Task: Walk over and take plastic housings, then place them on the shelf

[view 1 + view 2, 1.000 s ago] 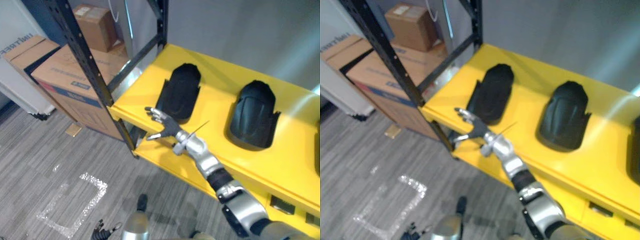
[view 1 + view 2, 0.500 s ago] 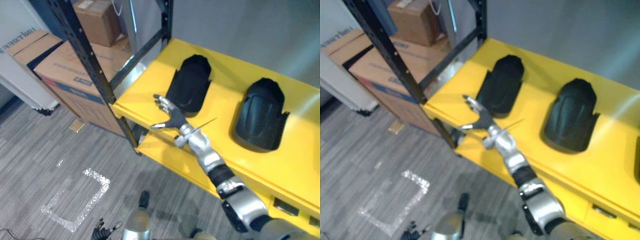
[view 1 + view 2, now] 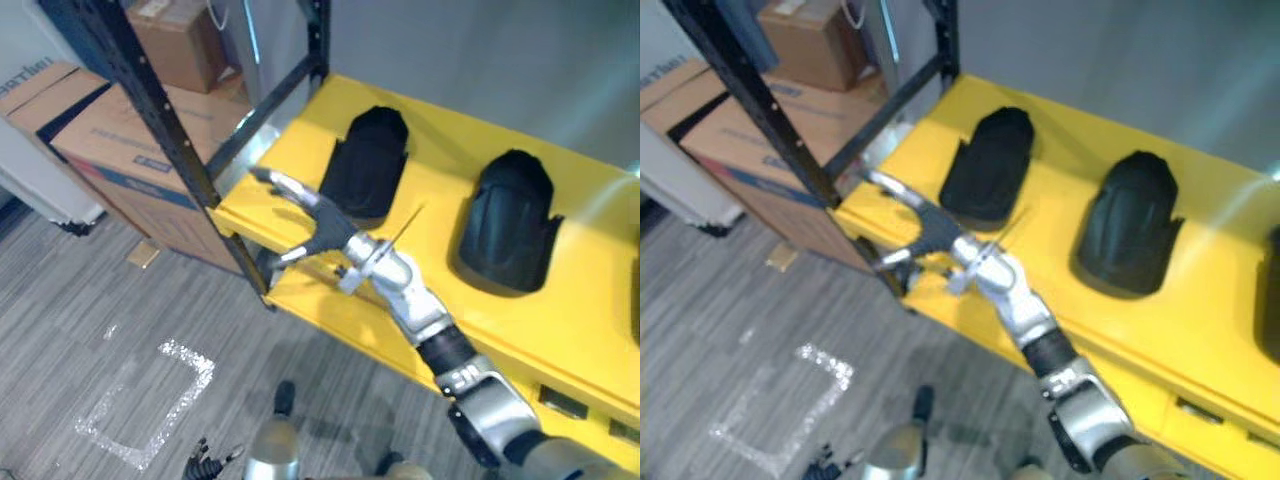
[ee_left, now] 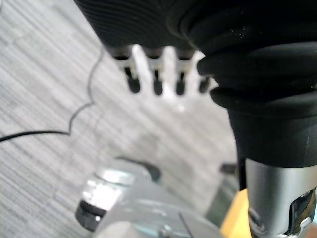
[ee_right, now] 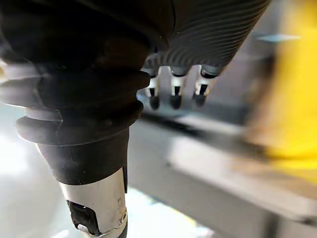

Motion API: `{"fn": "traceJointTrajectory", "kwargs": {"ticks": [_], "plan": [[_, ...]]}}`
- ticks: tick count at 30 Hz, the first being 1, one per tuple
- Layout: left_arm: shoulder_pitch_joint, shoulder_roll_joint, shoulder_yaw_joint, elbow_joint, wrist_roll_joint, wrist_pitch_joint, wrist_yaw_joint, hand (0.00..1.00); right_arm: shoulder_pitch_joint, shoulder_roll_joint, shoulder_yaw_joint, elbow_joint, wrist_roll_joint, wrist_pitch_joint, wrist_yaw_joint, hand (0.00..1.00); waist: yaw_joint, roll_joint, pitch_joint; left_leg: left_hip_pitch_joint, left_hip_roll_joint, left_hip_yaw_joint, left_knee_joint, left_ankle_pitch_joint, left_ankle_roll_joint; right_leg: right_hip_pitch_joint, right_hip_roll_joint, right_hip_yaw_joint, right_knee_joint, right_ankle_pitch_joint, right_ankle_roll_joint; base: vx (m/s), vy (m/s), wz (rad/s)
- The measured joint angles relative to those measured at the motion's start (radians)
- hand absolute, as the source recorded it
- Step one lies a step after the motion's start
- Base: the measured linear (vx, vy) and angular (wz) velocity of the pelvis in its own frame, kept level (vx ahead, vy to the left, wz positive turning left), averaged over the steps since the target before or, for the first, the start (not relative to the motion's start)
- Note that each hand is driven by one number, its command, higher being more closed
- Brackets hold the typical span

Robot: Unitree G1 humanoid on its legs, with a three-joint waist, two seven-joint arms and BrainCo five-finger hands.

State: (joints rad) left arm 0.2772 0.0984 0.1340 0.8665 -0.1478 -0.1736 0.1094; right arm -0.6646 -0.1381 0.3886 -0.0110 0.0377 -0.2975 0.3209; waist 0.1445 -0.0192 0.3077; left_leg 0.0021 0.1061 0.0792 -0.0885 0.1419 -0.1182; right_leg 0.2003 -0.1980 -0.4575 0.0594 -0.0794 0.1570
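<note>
Two black plastic housings lie side by side on the yellow shelf (image 3: 298, 152): one housing (image 3: 368, 165) near the shelf's left end, the other housing (image 3: 510, 222) to its right. Part of a third housing (image 3: 1270, 292) shows at the right edge. My right hand (image 3: 322, 223) reaches in from the lower right and hovers over the shelf's front-left corner, just in front of the left housing, fingers straight and thumb spread, holding nothing. Its fingers (image 5: 174, 90) look straight in the right wrist view too. My left hand (image 4: 156, 74) hangs low over the grey floor with relaxed fingers and holds nothing.
A black rack upright (image 3: 150, 112) stands at the shelf's left front corner, with a cross brace (image 3: 272, 88) behind it. Cardboard boxes (image 3: 112, 128) sit on the floor to the left, one box (image 3: 165, 38) farther back. A lower yellow shelf level (image 3: 322, 300) lies beneath. A tape square (image 3: 148, 402) marks the floor.
My right hand has risen and swung left toward the shelf's front-left corner, its fingers still stretched out. The camera has shifted slightly; the housings have not moved.
</note>
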Motion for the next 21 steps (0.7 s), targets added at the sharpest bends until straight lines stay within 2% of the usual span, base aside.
{"fn": "traceJointTrajectory", "kwargs": {"ticks": [2, 4, 8, 13, 17, 21], "plan": [[0.000, 0.004, 0.004, 0.001, 0.000, -0.002, 0.007, 0.00, 0.031, -0.024, -0.044, -0.116, 0.009, 0.025, -0.016, 0.00, -0.010, -0.022, -0.014, 0.004, 0.011, 0.019, 0.000, 0.000, 0.000, -0.005, 0.008, 0.013, 0.003, -0.003, -0.006, -0.03, -0.043, -0.21], [0.001, 0.009, 0.012, 0.019, 0.000, -0.003, 0.021, 0.00, 0.075, -0.057, -0.111, -0.189, 0.009, 0.054, -0.072, 0.00, -0.024, -0.042, -0.028, 0.019, 0.023, 0.041, -0.001, -0.003, -0.003, -0.013, 0.014, 0.039, 0.018, -0.008, -0.015, -0.05, -0.041, -0.29], [0.004, 0.014, 0.010, 0.031, 0.001, -0.001, 0.031, 0.00, 0.136, -0.103, -0.147, -0.220, 0.006, 0.067, -0.143, 0.00, -0.048, -0.047, -0.048, 0.036, 0.044, 0.094, -0.001, -0.006, -0.006, -0.037, 0.027, 0.101, 0.022, 0.000, -0.030, -0.07, -0.018, -0.44], [-0.007, 0.015, 0.001, 0.038, 0.000, -0.001, 0.038, 0.00, 0.194, -0.113, -0.150, -0.226, 0.009, 0.118, -0.172, 0.00, -0.081, -0.040, -0.054, 0.031, 0.059, 0.130, 0.006, 0.000, -0.009, -0.095, 0.031, 0.142, 0.070, 0.007, -0.030, -0.07, -0.011, -0.27], [-0.055, 0.014, -0.029, 0.021, -0.012, -0.001, 0.036, 0.00, 0.183, -0.118, -0.143, -0.226, 0.009, 0.120, -0.171, 0.00, -0.078, -0.015, -0.012, 0.011, 0.055, 0.143, 0.006, 0.009, 0.005, -0.141, 0.020, 0.159, 0.107, 0.007, -0.031, -0.11, 0.020, -0.07], [-0.110, 0.012, -0.051, 0.008, -0.052, 0.003, 0.038, 0.00, 0.122, -0.121, -0.140, -0.230, 0.006, 0.120, -0.168, 0.00, -0.079, 0.016, 0.074, -0.051, 0.053, 0.128, 0.082, -0.003, 0.022, -0.176, 0.007, 0.155, 0.134, 0.003, -0.034, -0.13, 0.020, 0.08]]}}
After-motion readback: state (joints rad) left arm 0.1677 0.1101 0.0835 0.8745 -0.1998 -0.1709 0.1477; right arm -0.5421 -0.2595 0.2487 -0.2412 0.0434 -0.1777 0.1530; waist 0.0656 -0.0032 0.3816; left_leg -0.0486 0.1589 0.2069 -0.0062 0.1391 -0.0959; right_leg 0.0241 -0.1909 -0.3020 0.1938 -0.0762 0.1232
